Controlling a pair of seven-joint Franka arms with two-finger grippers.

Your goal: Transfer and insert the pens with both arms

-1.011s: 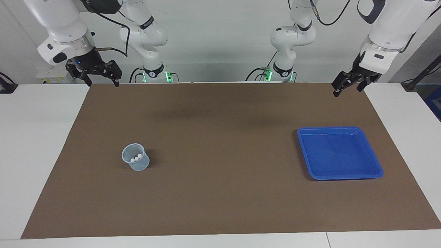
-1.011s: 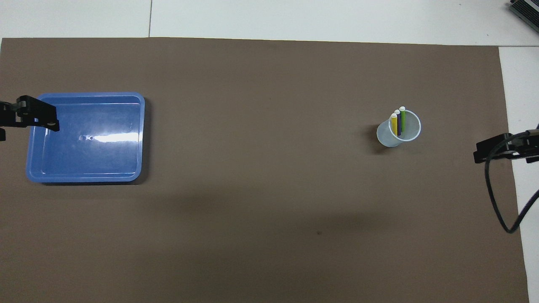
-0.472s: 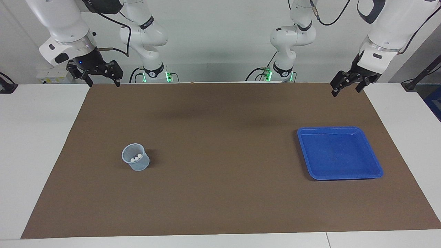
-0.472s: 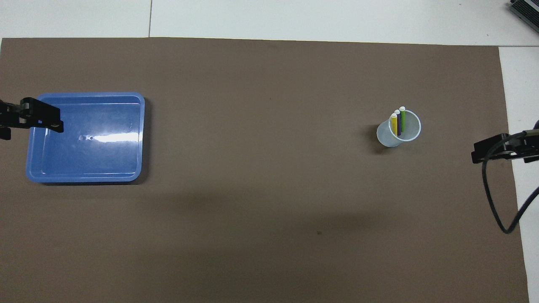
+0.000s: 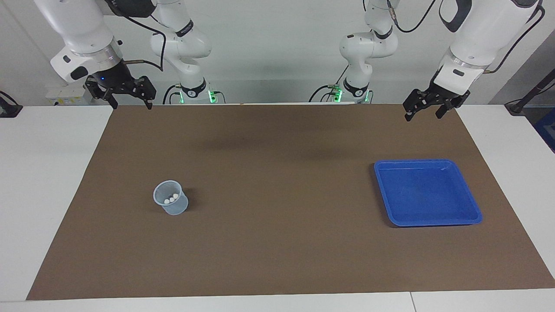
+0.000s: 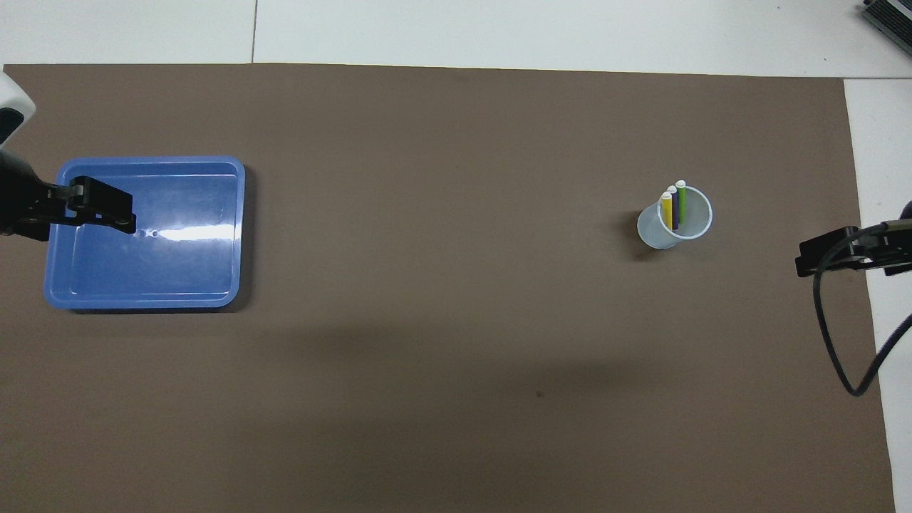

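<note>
Three pens, yellow [image 6: 667, 209], purple [image 6: 673, 206] and green [image 6: 681, 201], stand upright in a clear plastic cup [image 6: 652, 231] toward the right arm's end of the mat. In the facing view only the pens' white caps [image 5: 171, 198] show inside the cup [image 5: 175, 207]. My right gripper [image 5: 130, 104] hangs open and holds nothing, high over the mat's corner at the robots' edge. My left gripper [image 5: 422, 114] is also open with nothing in it. It is raised over the mat, and from above the left gripper [image 6: 107, 214] covers the blue tray's edge.
A shallow blue tray [image 5: 470, 208] with nothing in it lies toward the left arm's end, also seen as the tray [image 6: 178, 278] from above. The brown mat [image 5: 282, 182] covers most of the white table. Two smaller white arms [image 5: 186, 47] stand at the robots' edge. A black cable [image 6: 830, 335] loops below the right wrist.
My left gripper has swung toward the middle of the table and now covers more of the tray from above. My right gripper has crept slightly the same way. Pens, cup and tray stay put.
</note>
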